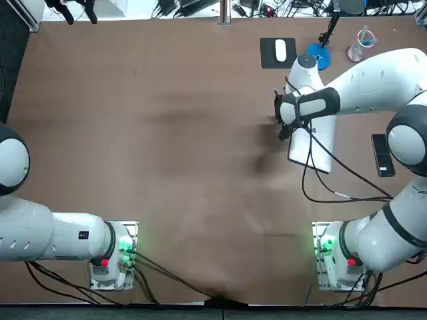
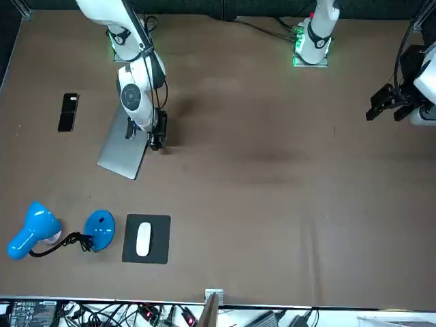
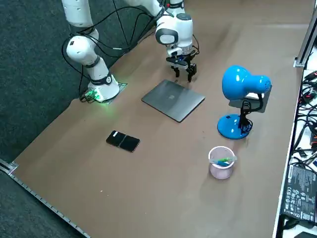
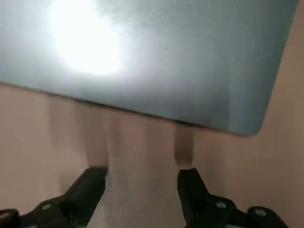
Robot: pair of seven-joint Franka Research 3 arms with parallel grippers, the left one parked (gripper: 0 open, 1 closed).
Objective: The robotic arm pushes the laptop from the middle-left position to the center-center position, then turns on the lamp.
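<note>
A closed grey laptop [image 1: 323, 148] lies flat in the right half of the table, its far end hidden under my right arm in the top view. The laptop [image 3: 173, 100] is whole in the right side view. My right gripper [image 1: 283, 128] hangs low over the tabletop just beside the laptop's long edge that faces the table's middle. In the wrist view my right gripper [image 4: 142, 179] is open, with nothing between the fingers [image 4: 93, 180] and a narrow strip of table before the laptop's edge [image 4: 142, 57]. The blue desk lamp [image 3: 242, 85] stands unlit beyond the laptop.
A white mouse [image 1: 280, 49] lies on a black pad [image 1: 268, 59] left of the lamp's base [image 1: 320, 59]. A pink cup [image 3: 221, 162] stands near the lamp, and a black phone [image 1: 381, 155] lies right of the laptop. Cables run along the table's far edge.
</note>
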